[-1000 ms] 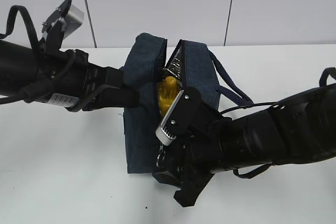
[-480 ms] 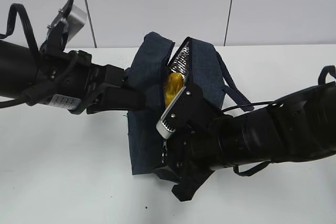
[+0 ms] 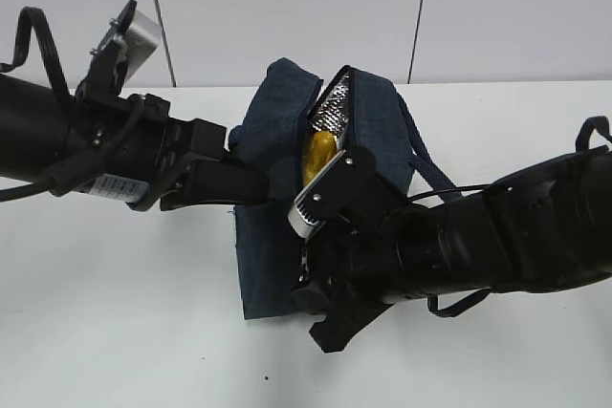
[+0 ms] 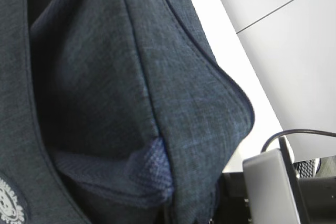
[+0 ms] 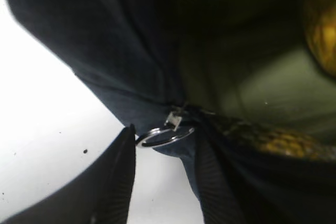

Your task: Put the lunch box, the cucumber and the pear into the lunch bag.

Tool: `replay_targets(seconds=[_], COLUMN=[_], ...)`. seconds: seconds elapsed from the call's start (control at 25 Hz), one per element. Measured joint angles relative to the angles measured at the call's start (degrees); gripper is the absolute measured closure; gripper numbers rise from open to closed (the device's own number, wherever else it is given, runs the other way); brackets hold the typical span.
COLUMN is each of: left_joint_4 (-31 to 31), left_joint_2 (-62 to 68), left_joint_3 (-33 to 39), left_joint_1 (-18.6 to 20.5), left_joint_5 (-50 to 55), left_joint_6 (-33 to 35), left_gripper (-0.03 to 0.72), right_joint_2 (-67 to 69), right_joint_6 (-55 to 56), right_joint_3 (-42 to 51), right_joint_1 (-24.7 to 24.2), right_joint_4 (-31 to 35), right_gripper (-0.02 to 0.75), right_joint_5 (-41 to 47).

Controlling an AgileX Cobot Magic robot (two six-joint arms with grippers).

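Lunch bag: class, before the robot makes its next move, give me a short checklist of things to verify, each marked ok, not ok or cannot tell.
1. Pear inside the lunch bag: ok, its yellow shows in the opening.
2. Lunch box and cucumber inside: cannot tell, neither shows in any view.
3. Left gripper holding the bag's side: cannot tell; its fingers are hidden behind the fabric.
4. Ring pull between the fingers of the right gripper: ok, it hangs between the two.
5. Right gripper clamped on the ring: cannot tell.
6. Zipper closed: not ok, the top gapes, showing foil lining.
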Motion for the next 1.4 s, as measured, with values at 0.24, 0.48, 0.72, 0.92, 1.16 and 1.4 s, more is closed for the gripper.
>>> replay_targets(seconds=[0.24, 0.48, 0.72, 0.92, 1.16, 1.4], left_joint_4=[0.0, -0.2, -0.3, -0.3, -0.3, -0.3], left_joint_2=[0.0, 0.0, 0.0, 0.0, 0.0, 0.0], left_joint_3=[0.0, 0.0, 0.0, 0.0, 0.0, 0.0], left_joint_1=[0.0, 0.0, 0.0, 0.0, 0.0, 0.0], left_joint_5=[0.0, -0.1, -0.4, -0.7, -0.8, -0.9], left_joint_6=[0.6, 0.7, 0.8, 0.8, 1.1, 1.2], left_gripper=[0.703, 0.703, 0.703, 0.703, 0.703, 0.703], right_joint_2=[0.0, 0.0, 0.0, 0.0, 0.0, 0.0], right_joint_6=[0.3, 0.4, 0.4, 0.4, 0.5, 0.5], right_joint_3=[0.0, 0.0, 0.0, 0.0, 0.1, 0.1], right_joint_1=[0.0, 0.0, 0.1, 0.1, 0.1, 0.1], right_joint_4=[0.0, 0.0, 0.0, 0.1, 0.1, 0.1], right_gripper=[0.507, 0.555, 0.653, 0.72, 0.733, 0.731], right_joint_5=[-0.2, -0.5, -1.2, -2.9, -4.1, -4.2])
